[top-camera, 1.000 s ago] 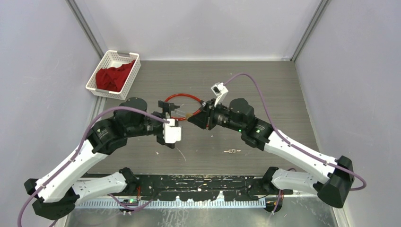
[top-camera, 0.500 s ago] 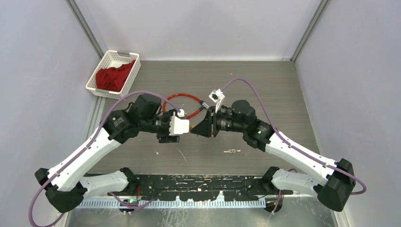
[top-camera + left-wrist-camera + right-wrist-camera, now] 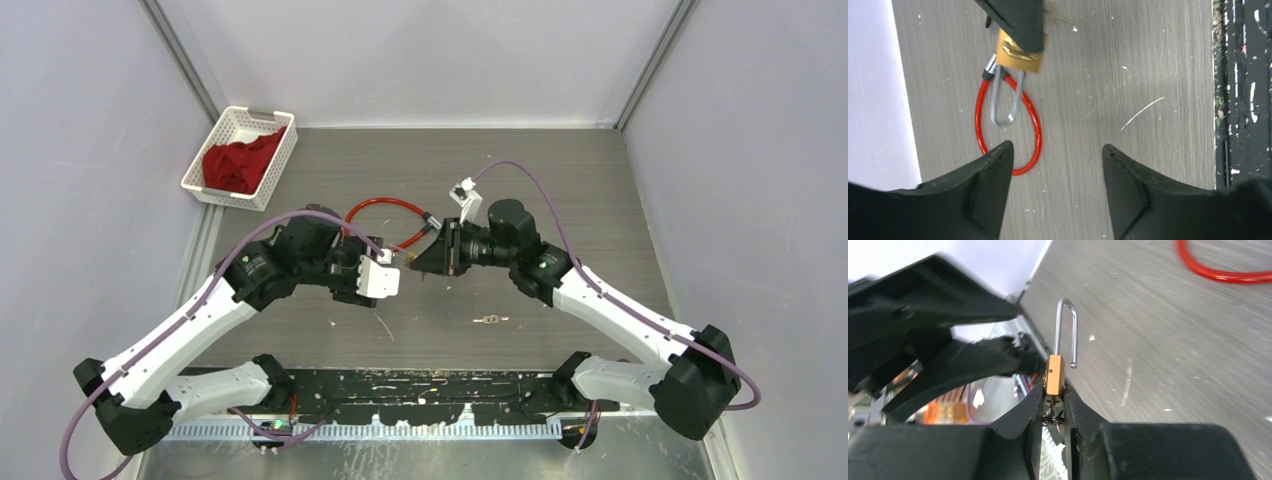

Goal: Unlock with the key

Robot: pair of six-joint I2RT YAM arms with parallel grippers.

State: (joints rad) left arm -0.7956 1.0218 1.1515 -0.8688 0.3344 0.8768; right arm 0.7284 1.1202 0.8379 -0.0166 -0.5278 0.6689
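A grey wood-grain table [image 3: 600, 190] sits in an enclosure with pale walls [image 3: 420, 60] on the left, far and right sides. The widest open stretch is the right half and the far right corner. A black mounting rail [image 3: 430, 385] carrying both arm bases runs along the near edge. The surface is scuffed with small white flecks and scratches.

The two arms meet nose to nose at the table's centre. The right gripper [image 3: 420, 258] is clamped on the brass body of a padlock [image 3: 1053, 372], held off the surface. Its silver shackle [image 3: 1068, 330] is sprung open, one leg hanging free of the body. The left gripper [image 3: 1055, 150] faces it from just to the left, fingers apart and empty.

A red cable [image 3: 385, 203] lies looped on the table just beyond the grippers. From the left wrist view the shackle overlaps it, but whether it threads through cannot be told. A small metal object [image 3: 487, 320], possibly the key though too small to be sure, lies on the table near the right arm, towards the near edge. A white basket [image 3: 207, 146] holding red cloth [image 3: 235, 165] stands in the far left corner, well clear of the arms.
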